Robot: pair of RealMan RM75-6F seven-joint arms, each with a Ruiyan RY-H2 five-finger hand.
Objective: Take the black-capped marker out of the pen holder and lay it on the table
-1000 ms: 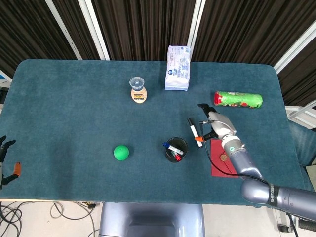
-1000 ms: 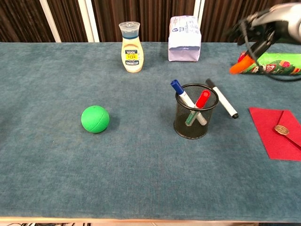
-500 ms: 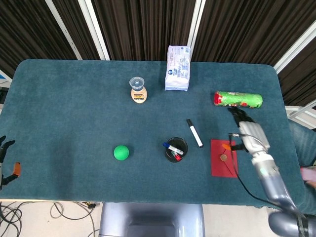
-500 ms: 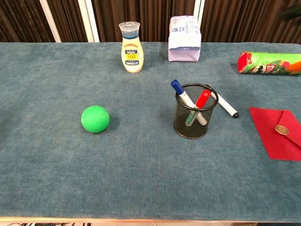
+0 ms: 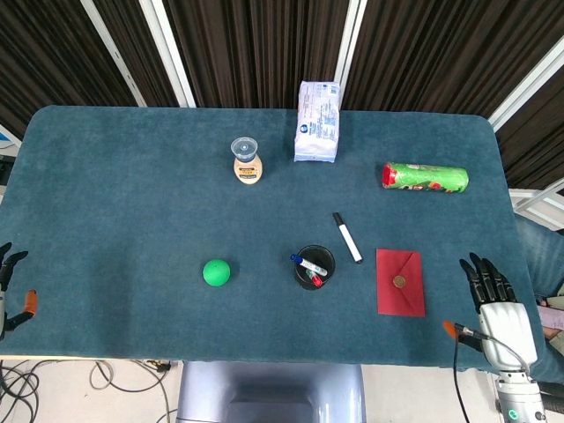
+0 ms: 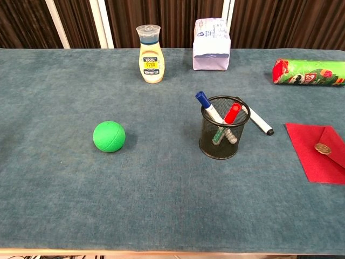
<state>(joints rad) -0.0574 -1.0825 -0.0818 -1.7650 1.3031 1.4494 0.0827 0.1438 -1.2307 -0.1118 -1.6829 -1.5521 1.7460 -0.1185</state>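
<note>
The black-capped marker (image 5: pixel 347 237) (image 6: pixel 258 121) lies flat on the teal table, just right of the black mesh pen holder (image 5: pixel 313 267) (image 6: pixel 223 133). A blue-capped and a red-capped marker stand in the holder. My right hand (image 5: pixel 494 295) is at the table's near right edge, fingers spread and empty, well away from the marker. My left hand (image 5: pixel 11 282) shows only partly at the left edge of the head view, fingers apart, holding nothing. Neither hand appears in the chest view.
A red envelope (image 5: pixel 400 281) lies right of the holder. A green ball (image 5: pixel 216 271) sits to its left. At the back are a mayonnaise jar (image 5: pixel 248 160), a white packet (image 5: pixel 317 109) and a green chip can (image 5: pixel 426 177).
My right hand has pulled back from beside the marker to the table's near right edge. The marker stays lying on the table.
</note>
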